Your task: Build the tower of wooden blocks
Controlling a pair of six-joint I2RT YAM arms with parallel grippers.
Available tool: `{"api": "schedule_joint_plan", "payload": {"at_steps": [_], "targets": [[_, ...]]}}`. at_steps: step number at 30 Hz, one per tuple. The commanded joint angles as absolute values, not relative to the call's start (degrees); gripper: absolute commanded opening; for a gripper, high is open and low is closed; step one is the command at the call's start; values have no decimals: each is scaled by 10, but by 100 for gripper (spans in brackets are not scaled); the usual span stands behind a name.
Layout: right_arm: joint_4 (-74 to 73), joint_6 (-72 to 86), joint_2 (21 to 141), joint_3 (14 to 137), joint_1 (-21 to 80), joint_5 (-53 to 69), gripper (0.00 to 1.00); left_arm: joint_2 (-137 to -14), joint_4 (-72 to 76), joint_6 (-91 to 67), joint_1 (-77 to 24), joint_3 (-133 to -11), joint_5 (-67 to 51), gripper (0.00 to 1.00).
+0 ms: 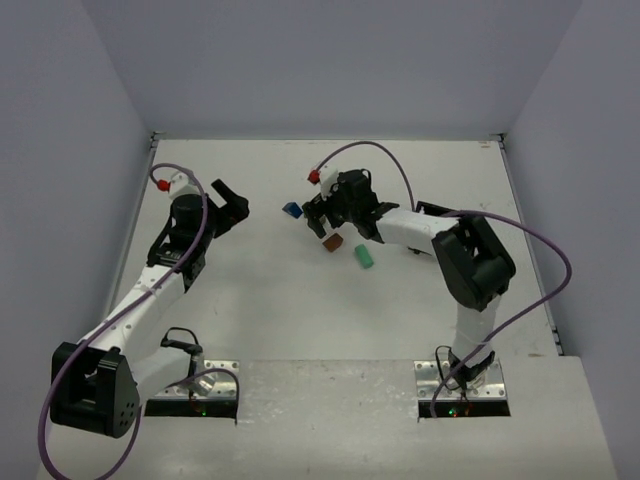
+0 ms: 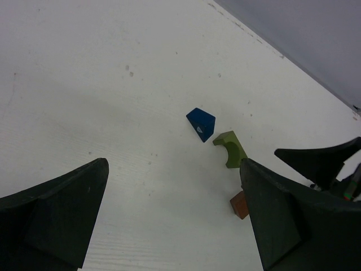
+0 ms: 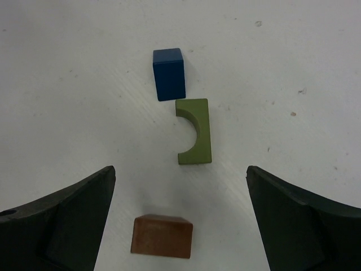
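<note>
Four small painted blocks lie apart, none stacked. The blue block [image 3: 169, 74] sits farthest out. Just beside it, corners almost touching, the olive block [image 3: 195, 131] lies flat, a half-round notch cut into one long side. The brown block [image 3: 162, 236] lies flat a little apart from the olive one, on the side away from the blue. The mint cylinder [image 1: 364, 256] lies on its side near the brown block, tilted in the top view.

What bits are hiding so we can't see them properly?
- Top view: the olive arch block is hidden under the right pincer.
- Left wrist view: the brown block is half covered by a finger of the left pincer.
- Both wrist views: the mint cylinder lies outside the frame.
</note>
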State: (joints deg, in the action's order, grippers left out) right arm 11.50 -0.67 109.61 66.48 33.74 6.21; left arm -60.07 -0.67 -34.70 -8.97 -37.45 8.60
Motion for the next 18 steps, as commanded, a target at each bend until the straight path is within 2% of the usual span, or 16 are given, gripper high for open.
{"api": "schedule_joint_plan", "payload": {"at_steps": [1,6,11,14,18], "targets": [[62,-72,1161,735,328,108,94,-601,25,-336,-94,-387,70,100],[39,-75,1199,773,324,134,88,-611,26,-337,-95,-387,74,100],[58,-72,1221,777,322,136,65,-632,31,-335,-94,-395,52,100],[77,-75,1232,777,321,145,63,-645,32,-326,-94,-402,35,100],[87,-69,1243,786,320,134,42,-660,37,-324,-95,-407,4,100]]}}
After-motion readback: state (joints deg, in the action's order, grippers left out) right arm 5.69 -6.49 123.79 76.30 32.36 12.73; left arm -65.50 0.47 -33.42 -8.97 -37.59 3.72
